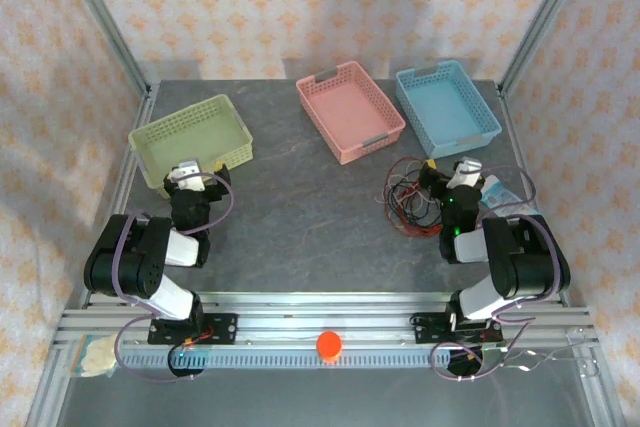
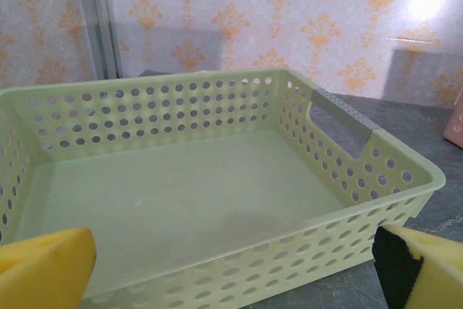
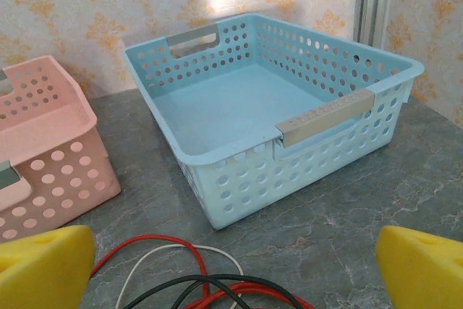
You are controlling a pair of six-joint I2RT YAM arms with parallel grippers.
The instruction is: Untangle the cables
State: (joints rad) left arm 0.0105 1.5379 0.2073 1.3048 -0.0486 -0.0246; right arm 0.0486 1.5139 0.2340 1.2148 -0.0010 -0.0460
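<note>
Wide-open fingers, three bare baskets, cables (image 1: 408, 197) tangled beside the right gripper (image 1: 462, 169).
Top view: left gripper (image 1: 197, 169) gapes at the green basket (image 1: 190, 137); pink basket (image 1: 350, 112) and blue basket (image 1: 447, 107) lie beyond the right fingers. Left wrist: green basket's floor is bare ahead of the yellow pads (image 2: 43, 269). Right wrist: red, white and black cables run between the spread fingers, with the blue basket ahead and the pink one to the left.

The green basket (image 2: 145, 117) at ten o'clock, pink basket (image 3: 51, 157) at twelve and blue basket (image 3: 304, 157) at one look like smooth, faintly glossy perforated plastic. The blue one's handles carry matt grey inserts. The table (image 3: 347, 229) is matt grey with stone-like veining. The cables (image 3: 148, 241) at three o'clock have shiny insulation. The finger pads (image 3: 43, 265) seem to be porous yellow foam. The frame rails (image 1: 300, 312) at six o'clock are ribbed metal.
</note>
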